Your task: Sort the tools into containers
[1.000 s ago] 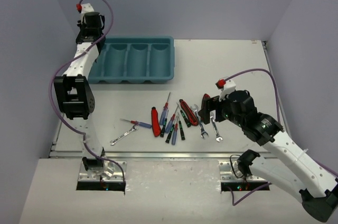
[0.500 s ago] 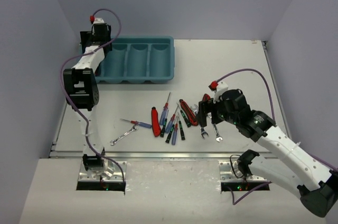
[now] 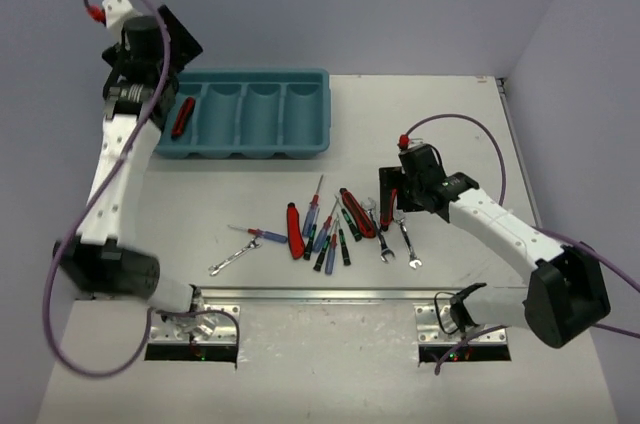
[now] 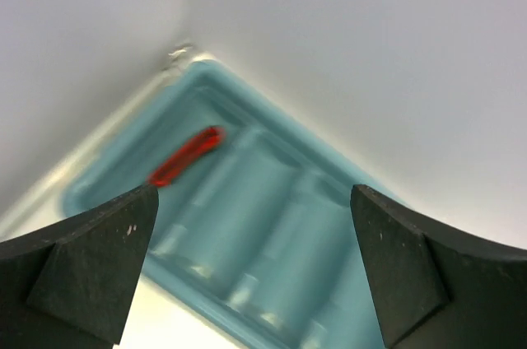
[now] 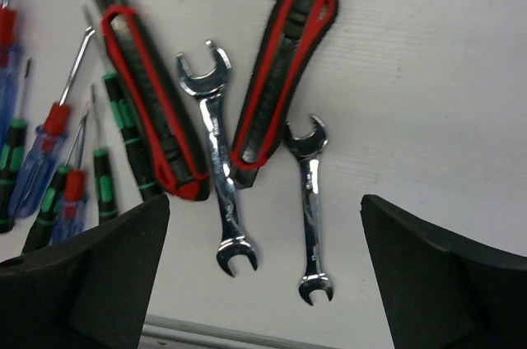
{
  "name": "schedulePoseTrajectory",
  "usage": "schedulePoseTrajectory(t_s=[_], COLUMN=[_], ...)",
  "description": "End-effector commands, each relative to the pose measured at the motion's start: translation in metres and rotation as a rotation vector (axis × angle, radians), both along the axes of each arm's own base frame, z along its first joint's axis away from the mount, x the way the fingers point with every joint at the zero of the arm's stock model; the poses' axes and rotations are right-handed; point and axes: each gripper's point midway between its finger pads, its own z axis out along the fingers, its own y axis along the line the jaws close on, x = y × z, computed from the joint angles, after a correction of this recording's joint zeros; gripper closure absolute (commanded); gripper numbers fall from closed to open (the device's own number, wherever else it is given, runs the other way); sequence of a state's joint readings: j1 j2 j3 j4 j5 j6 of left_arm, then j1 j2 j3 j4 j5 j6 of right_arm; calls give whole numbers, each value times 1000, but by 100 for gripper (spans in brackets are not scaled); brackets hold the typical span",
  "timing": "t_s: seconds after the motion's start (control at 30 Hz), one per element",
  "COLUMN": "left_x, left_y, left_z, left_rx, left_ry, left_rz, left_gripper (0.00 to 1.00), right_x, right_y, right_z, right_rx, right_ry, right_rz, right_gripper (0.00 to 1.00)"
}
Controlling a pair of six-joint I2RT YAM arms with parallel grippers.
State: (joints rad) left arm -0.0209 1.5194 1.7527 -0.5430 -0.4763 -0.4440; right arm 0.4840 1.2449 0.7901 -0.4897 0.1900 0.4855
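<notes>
- Your left end effector (image 4: 254,193) is spread wide and holds nothing. It is at the upper left of the top view, over the teal tray (image 3: 325,114).
- One red tool (image 4: 185,156) lies slanted in the tray's far-left slot.
- Your right end effector (image 5: 265,201) is wide too, above two shiny silver wrenches (image 5: 222,193) and two red-and-black tools (image 5: 276,94).
- Thin screwdrivers (image 3: 313,206) with blue, red and green handles lie mid-bench (image 3: 450,124).

Teal tray (image 3: 250,149); red tool (image 3: 182,116); red-black cutters (image 5: 280,69); silver wrenches (image 5: 309,201); blue-red screwdrivers (image 5: 37,164); green-black screwdrivers (image 5: 104,188); white table (image 3: 430,114)
</notes>
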Motion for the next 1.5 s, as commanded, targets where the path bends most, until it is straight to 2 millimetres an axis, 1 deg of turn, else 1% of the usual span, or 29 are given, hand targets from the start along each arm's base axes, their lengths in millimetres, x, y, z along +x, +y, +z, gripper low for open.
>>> schedulePoseTrajectory(t_s=[0.0, 0.07, 0.1, 0.13, 0.17, 0.23, 0.3, 0.33, 0.47, 0.5, 0.53, 0.6, 0.73, 0.8, 0.87, 0.93, 1.03, 1.07, 1.1, 1.13, 1.17, 1.2, 1.27, 1.3, 1.33, 1.37, 1.4, 1.43, 1.47], left_x=[-80, -114, -126, -130, -145, -161, -172, -177, -190, -190, -192, -193, -193, -192, -192, -192, -189, -188, -187, -183, -180, -181, -178, -176, -174, -171, -169, -170, -168], left_y=[-98, -106, -105, -104, -103, -102, -103, -102, -88, -87, -86, -93, -94, -97, -98, -99, -112, -121, -137, -139, -154, -182, -213, -230, -243, -251, -265, -275, -286], left_z=[10, -20, -35, -44, -79, -87, -100, -105, -129, -130, -135, -132, -133, -134, -134, -133, -130, -129, -131, -129, -133, -133, -130, -125, -118, -112, -110, -116, -111], left_rx=[-207, -220, -219, -215, -198, -168, -127, -102, -32, -28, -33, -40, -44, -47, -48, -51, -90, -126, -183, -190, -263, -364, -487, -536, -563, -575, -599, -620, -633], left_ry=[-158, -145, -130, -112, -42, -26, 13, 29, 95, 96, 90, 68, 66, 67, 67, 65, 57, 47, 46, 24, 21, 2, -46, -83, -122, -151, -151, -126, -147], left_rz=[-340, -394, -401, -403, -413, -445, -481, -492, -465, -459, -454, -496, -502, -514, -519, -528, -580, -617, -684, -691, -737, -871, -1001, -1059, -1094, -1104, -1110, -1115, -1133], left_gripper=[0, 0, 0, 0, 0, 0, 0, 0, 0, 0, 0, 0, 0, 0, 0, 0, 0, 0, 0, 0, 0, 0, 0, 0, 0, 0, 0, 0, 0], right_x=[42, 52, 55, 60, 68, 78, 82, 83, 82, 80, 79, 73, 67, 66, 66, 66, 74, 76, 77, 80, 80, 73, 61, 56, 47, 33, 20, 12, 6], right_y=[-10, -7, -5, -1, 0, -5, -6, -5, 1, 0, 0, 1, 5, 6, 5, 5, 9, 13, 15, 22, 29, 48, 73, 83, 94, 105, 115, 120, 123], right_z=[6, -6, -13, -10, -18, -32, -44, -49, -65, -70, -75, -85, -101, -107, -108, -102, -73, -60, -51, -36, -23, -5, 24, 43, 59, 69, 71, 78, 99], right_rx=[21, 0, -4, 6, -8, -53, -61, -60, -38, -42, -41, -34, -15, -18, -25, -26, -7, 5, 7, 31, 39, 42, 89, 124, 163, 205, 256, 290, 339], right_ry=[-40, -1, 23, 19, 40, 65, 91, 102, 141, 154, 163, 191, 223, 241, 246, 221, 134, 94, 61, 13, -35, -109, -203, -264, -312, -339, -346, -366, -435], right_rz=[-124, -126, -122, -120, -134, -189, -218, -229, -244, -249, -257, -262, -259, -256, -258, -256, -227, -200, -160, -144, -97, 32, 194, 255, 323, 405, 477, 508, 532], right_gripper=[12, 24, 28, 29, 35, 38, 42, 45, 48, 48, 49, 51, 52, 56, 64, 81, 85, 87, 89, 91, 93, 93, 97, 98, 98, 99, 99, 99, 99])
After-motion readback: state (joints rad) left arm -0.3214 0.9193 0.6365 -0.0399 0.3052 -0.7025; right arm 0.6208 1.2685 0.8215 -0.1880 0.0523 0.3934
